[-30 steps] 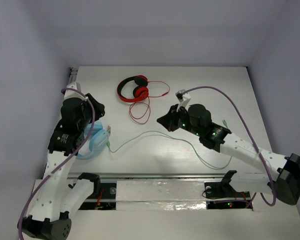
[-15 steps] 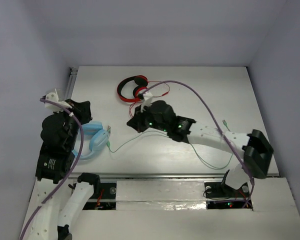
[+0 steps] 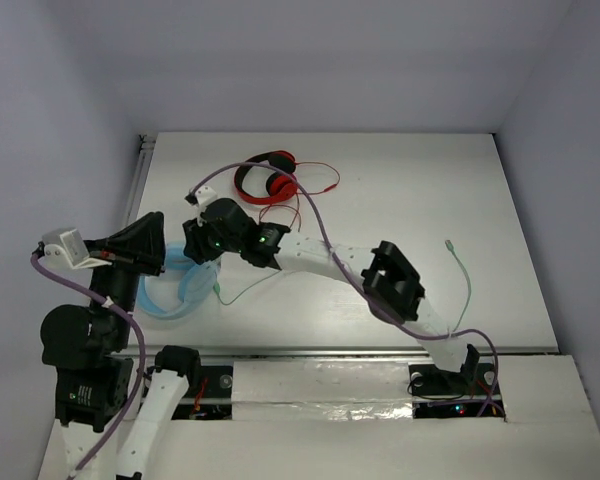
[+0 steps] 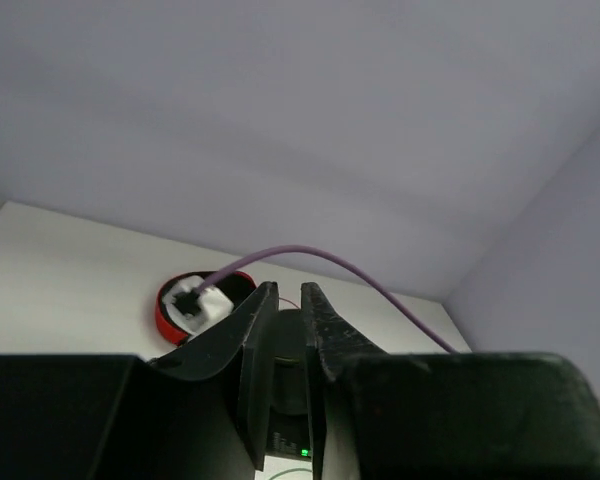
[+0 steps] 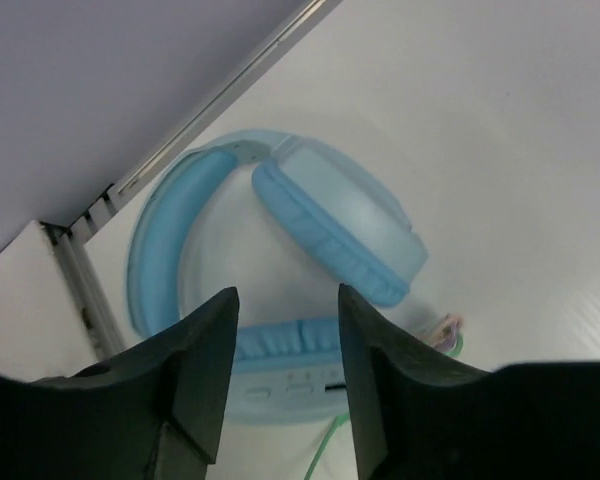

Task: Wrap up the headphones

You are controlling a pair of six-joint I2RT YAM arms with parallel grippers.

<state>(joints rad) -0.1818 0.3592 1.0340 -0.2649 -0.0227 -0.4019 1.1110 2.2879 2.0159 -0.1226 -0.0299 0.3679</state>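
Currently the headphones (image 3: 190, 290) lie flat at the front-left of the table (image 3: 410, 190), their band close to the left edge, where a metal rail (image 5: 230, 85) runs along the wall. Both cups sit at the ends of the band.

Right arm: stretched across the table to the left. The right gripper (image 5: 288, 370) hangs just above the headphones, fingers about half open, nothing between them. In its wrist view the gap frames the lower cup. Whether the fingertips touch the headphones, I cannot tell.

Left arm: raised off the table at the left side. The left gripper (image 3: 158, 243) points toward the middle of the table. Its fingers (image 4: 258, 370) are drawn almost together, only a slit between them, gripping nothing.

Cable (image 5: 322, 450): thin and green. It leaves the headphones at the lower cup and passes under the right arm. Its plug end (image 3: 448, 243) lies far off on the right half of the table, well apart from both grippers.

Red headphones (image 3: 280, 184) sit toward the back, beyond the right gripper, red lead looped beside them.

Open room: the centre and right of the table are bare apart from the cable. The left edge is crowded, with both grippers, the rail and the wall close together.
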